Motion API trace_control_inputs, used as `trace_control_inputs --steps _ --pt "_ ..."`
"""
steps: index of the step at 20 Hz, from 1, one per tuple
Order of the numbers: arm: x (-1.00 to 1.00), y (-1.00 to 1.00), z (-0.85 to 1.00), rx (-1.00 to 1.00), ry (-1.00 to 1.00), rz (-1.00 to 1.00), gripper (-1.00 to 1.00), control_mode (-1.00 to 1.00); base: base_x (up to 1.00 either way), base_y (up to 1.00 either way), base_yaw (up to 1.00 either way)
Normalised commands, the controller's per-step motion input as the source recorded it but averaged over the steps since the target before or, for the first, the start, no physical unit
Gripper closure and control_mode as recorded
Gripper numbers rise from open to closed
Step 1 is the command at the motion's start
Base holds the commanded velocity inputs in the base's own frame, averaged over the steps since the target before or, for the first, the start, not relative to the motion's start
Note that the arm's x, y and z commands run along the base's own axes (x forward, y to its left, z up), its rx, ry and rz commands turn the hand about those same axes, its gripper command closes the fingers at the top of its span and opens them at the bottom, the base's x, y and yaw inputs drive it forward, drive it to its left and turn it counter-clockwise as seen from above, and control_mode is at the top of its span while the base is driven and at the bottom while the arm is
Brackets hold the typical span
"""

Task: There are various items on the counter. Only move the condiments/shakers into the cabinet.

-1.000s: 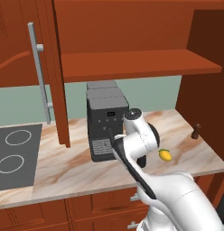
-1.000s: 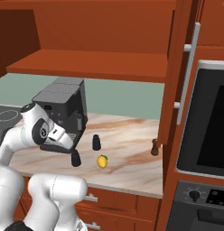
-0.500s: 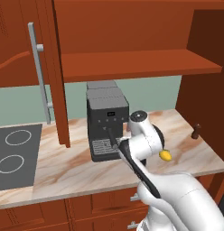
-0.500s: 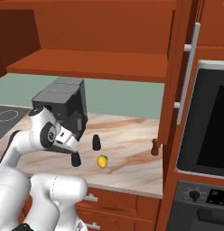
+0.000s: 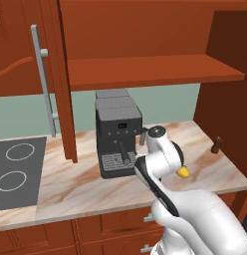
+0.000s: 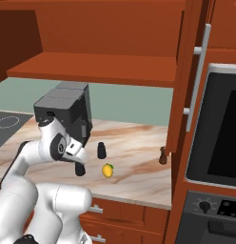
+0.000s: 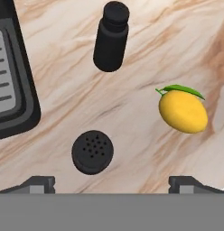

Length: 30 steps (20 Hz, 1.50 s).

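1. Gripper (image 7: 111,185) poised above the tabletop (image 7: 177,45), pointing down; fingertips (image 7: 39,184) set wide apart at the bottom of the hand view, nothing between them.
2. Nearer black shaker (image 7: 92,152) seen from directly above, perforated top showing, upright, sitting inside the finger span but toward the left fingertip. Same shaker visible just below the wrist in the right base view (image 6: 80,168).
3. Second black shaker (image 7: 111,37) farther on, upright, well apart from the first; also seen at (image 6: 101,150).
4. Lemon (image 7: 183,111) with green leaf lying to the right of the nearer shaker, apart from it; not to be moved. Seen too at (image 5: 183,172).
5. Brown mill (image 6: 162,155) standing at the far right end of the tabletop, near the side panel; also at (image 5: 215,144).
6. Coffee machine (image 5: 118,137) close on the left; its base edge (image 7: 14,81) near the shaker.
7. Cabinet shelf (image 5: 155,69) open and bare, door handle (image 5: 43,79) swung aside.
8. Judged step: approach to the first shaker; none yet stowed.
9. Next move calls for centring over the shaker, descending, closing on its body, keeping clear of machine and lemon.
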Motion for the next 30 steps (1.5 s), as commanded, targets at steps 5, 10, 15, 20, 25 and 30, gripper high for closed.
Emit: trace_control_inputs --steps 5,10,15,20,25,30 --pt "0.34 0.00 -0.18 0.00 0.09 0.00 -1.00 -1.00 0.00 0.00 0.00" --pt "0.29 0.00 -0.29 0.00 0.15 0.00 -1.00 -1.00 0.00 0.00 0.00" --pt "0.03 0.02 -0.28 0.00 0.10 0.00 -1.00 -1.00 0.00 0.00 0.00" --pt "-0.19 0.03 -0.20 0.00 0.04 0.00 1.00 -1.00 0.00 0.00 0.00" --pt "-0.32 0.00 0.02 0.04 -0.01 0.00 1.00 -1.00 0.00 0.00 0.00" --pt "-0.38 -0.02 0.81 0.18 -0.27 0.04 1.00 -1.00 0.00 0.00 0.00"
